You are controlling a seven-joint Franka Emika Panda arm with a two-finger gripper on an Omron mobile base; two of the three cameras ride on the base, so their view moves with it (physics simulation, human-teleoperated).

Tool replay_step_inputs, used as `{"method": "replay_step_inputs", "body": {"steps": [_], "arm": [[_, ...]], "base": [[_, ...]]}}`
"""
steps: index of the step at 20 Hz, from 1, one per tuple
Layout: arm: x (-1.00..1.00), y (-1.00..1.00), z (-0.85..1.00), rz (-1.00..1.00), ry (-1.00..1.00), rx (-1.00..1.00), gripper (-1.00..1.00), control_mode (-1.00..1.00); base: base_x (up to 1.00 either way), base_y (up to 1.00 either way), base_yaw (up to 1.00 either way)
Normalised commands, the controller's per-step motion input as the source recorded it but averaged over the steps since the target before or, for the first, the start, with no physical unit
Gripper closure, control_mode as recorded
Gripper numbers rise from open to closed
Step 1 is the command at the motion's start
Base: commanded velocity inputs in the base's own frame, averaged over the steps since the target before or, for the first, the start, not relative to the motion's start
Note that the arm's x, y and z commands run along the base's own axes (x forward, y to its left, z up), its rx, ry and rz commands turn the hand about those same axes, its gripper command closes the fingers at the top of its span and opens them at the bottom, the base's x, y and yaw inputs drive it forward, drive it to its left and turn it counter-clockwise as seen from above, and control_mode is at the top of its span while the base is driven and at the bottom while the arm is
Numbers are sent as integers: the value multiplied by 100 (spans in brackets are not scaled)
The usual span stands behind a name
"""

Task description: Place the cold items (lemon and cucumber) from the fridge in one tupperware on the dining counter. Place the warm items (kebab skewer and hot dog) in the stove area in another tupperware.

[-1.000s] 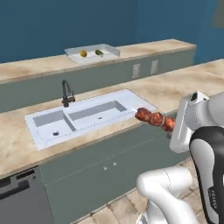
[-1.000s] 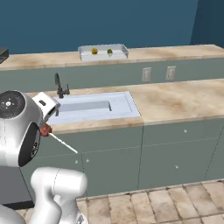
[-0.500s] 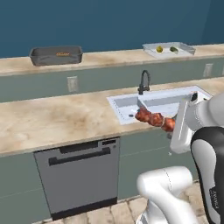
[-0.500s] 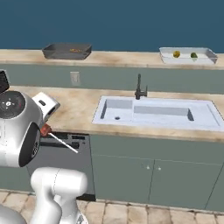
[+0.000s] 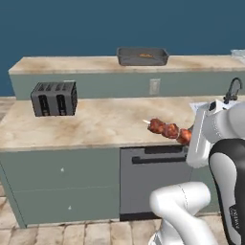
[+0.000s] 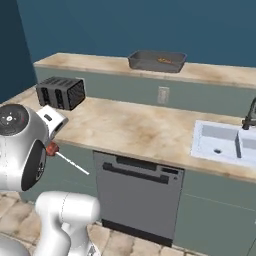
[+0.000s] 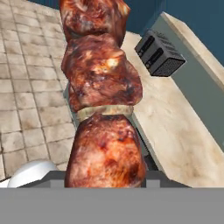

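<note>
Rolled leftward along the counter, sink slid off toward the right edge and toaster (image 5: 54, 98) come into view, kebab skewer (image 5: 169, 130) pinched in the gripper (image 5: 190, 136) above the counter front, dark tupperware (image 5: 142, 56) on the far counter likely the destination.

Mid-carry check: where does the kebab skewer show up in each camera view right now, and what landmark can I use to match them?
Left base view: kebab skewer right of centre, over the counter's front edge.
Right base view: its stick pokes out at lower left beside the arm.
Hand view: meat chunks run up the centre.
Shared landmark: the black toaster.
</note>
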Motion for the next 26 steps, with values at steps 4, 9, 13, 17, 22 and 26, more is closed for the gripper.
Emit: {"method": "replay_step_inputs", "body": {"steps": [4, 9, 13, 17, 22, 26], "arm": [[0, 0, 0, 0, 0, 0, 100, 100], [0, 0, 0, 0, 0, 0, 100, 100], [0, 0, 0, 0, 0, 0, 100, 100], [0, 0, 0, 0, 0, 0, 100, 100], [0, 0, 0, 0, 0, 0, 100, 100], [0, 0, 0, 0, 0, 0, 100, 100]], "base": [[-7, 100, 29], [5, 100, 12], [5, 100, 0], [20, 100, 0], [28, 100, 0], [45, 100, -9]]}}
